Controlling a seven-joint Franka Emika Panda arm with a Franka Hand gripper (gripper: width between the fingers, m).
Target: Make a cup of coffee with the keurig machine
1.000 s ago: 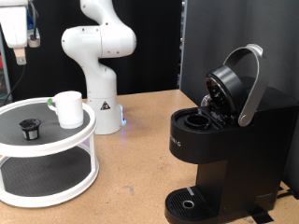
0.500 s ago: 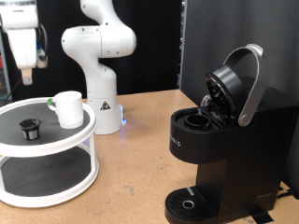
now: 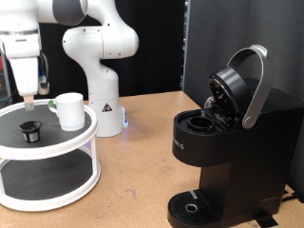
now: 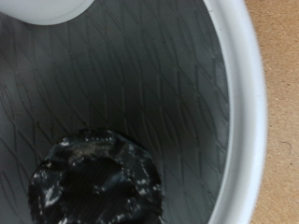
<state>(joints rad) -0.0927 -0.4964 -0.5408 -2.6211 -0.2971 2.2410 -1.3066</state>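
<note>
Since a second ago your gripper (image 3: 28, 96) has come down over the white stand (image 3: 57, 180), hanging just above the dark pod (image 3: 31, 131); you cannot tell how its fingers stand. Beside it sits the cup (image 3: 68, 110), and the keurig machine (image 3: 223, 142), lid raised, stands well apart

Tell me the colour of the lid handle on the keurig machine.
Silver-grey lid handle, against the black keurig machine; clearest in the exterior view.
</note>
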